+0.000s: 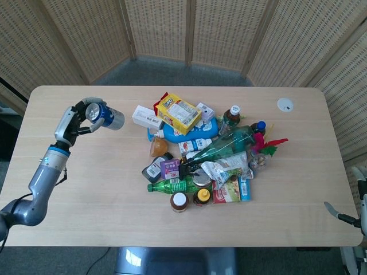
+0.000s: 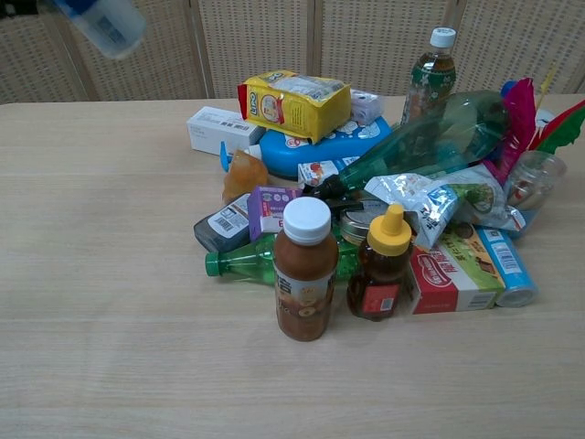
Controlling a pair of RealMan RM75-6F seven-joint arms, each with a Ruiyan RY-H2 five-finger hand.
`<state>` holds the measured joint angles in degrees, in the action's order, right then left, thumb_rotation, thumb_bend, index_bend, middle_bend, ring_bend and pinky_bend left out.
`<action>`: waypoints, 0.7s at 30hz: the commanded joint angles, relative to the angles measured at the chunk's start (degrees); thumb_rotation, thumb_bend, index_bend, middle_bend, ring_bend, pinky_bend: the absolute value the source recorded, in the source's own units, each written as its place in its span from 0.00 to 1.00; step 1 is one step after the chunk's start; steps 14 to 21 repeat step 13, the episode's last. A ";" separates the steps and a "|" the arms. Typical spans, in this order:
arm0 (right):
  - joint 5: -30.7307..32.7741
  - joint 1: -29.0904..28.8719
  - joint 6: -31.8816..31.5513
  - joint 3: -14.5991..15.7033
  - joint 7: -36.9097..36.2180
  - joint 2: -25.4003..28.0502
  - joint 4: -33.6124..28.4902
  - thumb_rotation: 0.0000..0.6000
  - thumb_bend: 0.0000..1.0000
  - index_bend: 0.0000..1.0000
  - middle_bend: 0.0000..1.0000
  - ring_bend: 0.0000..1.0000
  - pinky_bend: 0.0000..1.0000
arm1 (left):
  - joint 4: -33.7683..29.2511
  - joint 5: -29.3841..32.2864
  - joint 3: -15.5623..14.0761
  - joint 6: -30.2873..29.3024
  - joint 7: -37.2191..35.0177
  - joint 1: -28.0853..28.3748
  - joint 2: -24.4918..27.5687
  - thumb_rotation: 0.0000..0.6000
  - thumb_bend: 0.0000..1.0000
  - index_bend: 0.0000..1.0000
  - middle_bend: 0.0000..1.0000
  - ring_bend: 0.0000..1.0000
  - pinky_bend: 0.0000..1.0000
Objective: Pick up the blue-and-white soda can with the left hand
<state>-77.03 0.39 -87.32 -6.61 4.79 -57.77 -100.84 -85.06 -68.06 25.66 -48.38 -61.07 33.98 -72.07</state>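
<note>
My left hand [image 1: 76, 119] grips the blue-and-white soda can [image 1: 105, 116] and holds it in the air, tilted, above the table's left part. In the chest view only the can's lower end [image 2: 108, 23] shows at the top left corner, and the hand itself is out of that frame. A small part of my right arm shows at the head view's bottom right edge; the right hand's fingers are seen there too, but not in the chest view.
A pile of goods lies mid-table: a yellow snack box [image 1: 180, 113], a white carton [image 1: 145, 117], a green bottle [image 2: 256, 262], a brown drink bottle [image 2: 305, 270], a honey bottle [image 2: 380, 263] and a large green plastic bottle [image 2: 439, 135]. A white disc [image 1: 285, 104] sits far right.
</note>
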 commanded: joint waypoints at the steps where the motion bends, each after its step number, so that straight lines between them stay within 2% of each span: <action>1: -0.50 -0.20 0.27 0.12 -0.77 -0.52 0.65 0.65 0.18 0.00 0.00 0.00 0.00 | -9.78 1.96 3.35 -2.98 1.13 -4.17 8.45 1.00 0.45 0.57 0.48 0.51 0.37; 5: -1.20 -0.33 0.49 0.34 -1.78 -1.14 1.41 0.65 0.18 0.00 0.00 0.00 0.00 | -15.41 3.64 5.67 -3.63 -1.17 -6.10 13.00 1.00 0.45 0.57 0.48 0.51 0.36; 11: -1.40 -0.42 0.50 0.27 -2.31 -1.44 1.81 0.65 0.18 0.00 0.00 0.00 0.00 | -19.16 4.01 7.74 -4.26 -2.82 -7.53 17.22 1.00 0.45 0.57 0.47 0.51 0.36; 21: -1.34 -0.47 0.65 0.26 -2.45 -1.50 1.90 0.65 0.18 0.00 0.00 0.00 0.00 | -19.79 3.97 8.03 -4.38 -3.12 -7.71 17.89 1.00 0.45 0.57 0.47 0.51 0.36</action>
